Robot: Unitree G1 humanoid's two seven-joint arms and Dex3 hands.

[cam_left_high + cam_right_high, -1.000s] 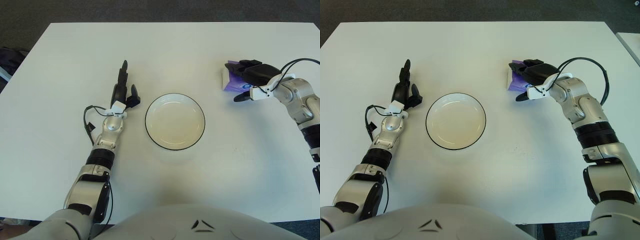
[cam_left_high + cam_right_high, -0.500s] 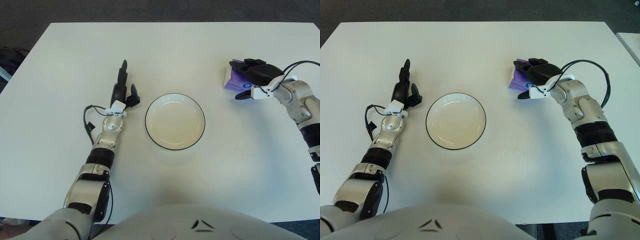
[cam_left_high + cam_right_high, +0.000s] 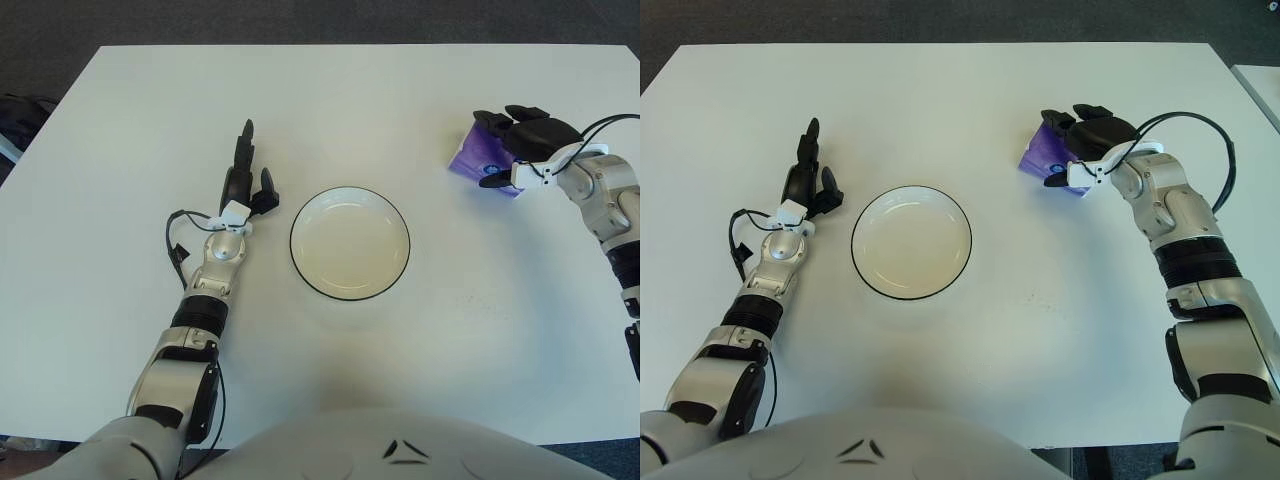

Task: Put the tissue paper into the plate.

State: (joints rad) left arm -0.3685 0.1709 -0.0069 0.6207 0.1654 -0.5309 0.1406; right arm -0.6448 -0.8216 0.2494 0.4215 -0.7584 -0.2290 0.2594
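Note:
A purple tissue pack (image 3: 472,157) sits at the right of the white table, tilted, with my right hand (image 3: 518,146) over its top and right side, black fingers open. A white plate (image 3: 350,243) with a thin black rim lies empty at the table's middle, well to the left of the pack. My left hand (image 3: 246,172) shows just left of the plate, fingers stretched out and holding nothing.
The white table (image 3: 330,100) fills both views, its far edge meeting a dark floor. A dark object (image 3: 18,115) shows beyond the table's left edge. My own torso (image 3: 350,450) fills the bottom of the view.
My right hand, open over the tissue pack, has shifted right and slightly up; the pack has tipped and moved with it. The left arm has not moved.

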